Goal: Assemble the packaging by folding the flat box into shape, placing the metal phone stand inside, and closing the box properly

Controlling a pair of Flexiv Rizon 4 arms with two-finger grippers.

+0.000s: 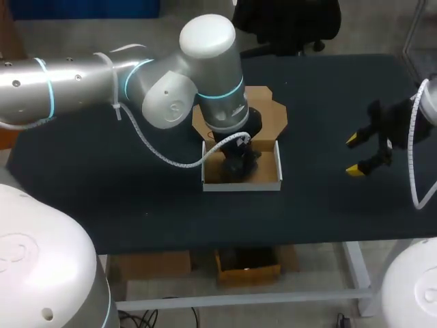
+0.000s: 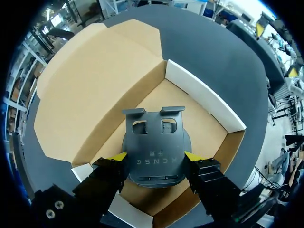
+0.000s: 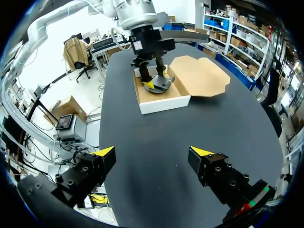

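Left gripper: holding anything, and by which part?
The left gripper clamps the metal phone stand by both side edges of its flat plate, inside the box. The right gripper is empty.

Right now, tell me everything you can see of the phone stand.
The phone stand is dark grey, metal-looking: a rounded base and a flat plate with two cutouts and two small lips at its far edge. The left gripper is shut on it, a yellow tip against each side. It is low inside the open box, between the walls; whether it rests on the floor I cannot tell.
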